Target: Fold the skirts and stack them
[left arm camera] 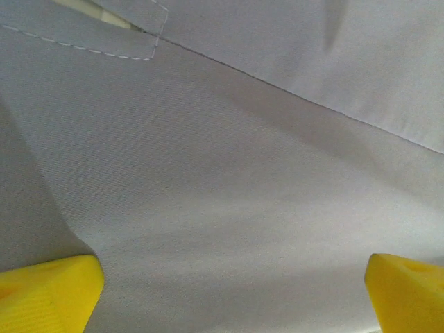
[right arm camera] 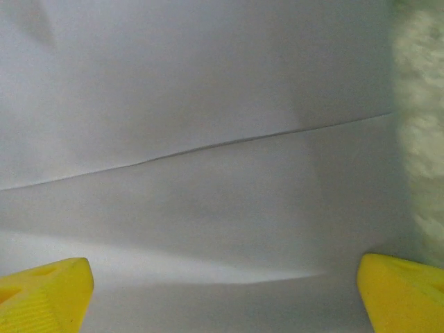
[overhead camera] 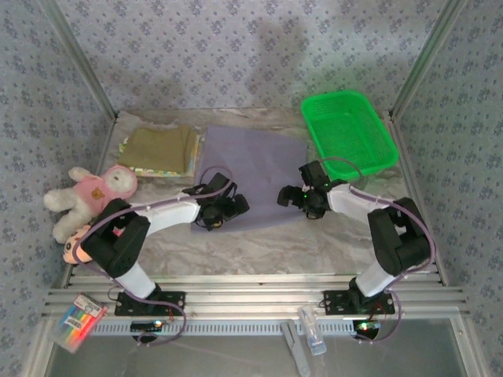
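Right, the lavender skirt [overhead camera: 255,169] lies spread flat mid-desk, w/ both arms over its near edge. The left gripper [overhead camera: 221,206] is over the near-left corner area and the right gripper [overhead camera: 302,196] at the near-right edge, both w/ jaws wide open and holding nothing. In the left wrist view the cloth runs smooth between the yellow fingertips [left arm camera: 48,295], a fine plain weave w/ a dashed stitch line [left arm camera: 104,50] near one hem. The right wrist view shows one long crease [right arm camera: 208,147] and the fuzzy off-white desk [right arm camera: 420,125] just beside the cloth's edge. I judge it light, thin and limp w/ no stiffness, so it'll sag and trail once lifted. I'd pinch right at the near corners, one per gripper, going low enough to catch the hem and prob. both layers. The smooth surface may slip from the pads, and the fuzzy desk cover could drag on the cloth. The olive skirt [overhead camera: 159,146] sits folded at back-left, a squarish pad on top of the patterned skirts [overhead camera: 161,168], whose edges peek out beneath. That looks to be the stack this one goes on.
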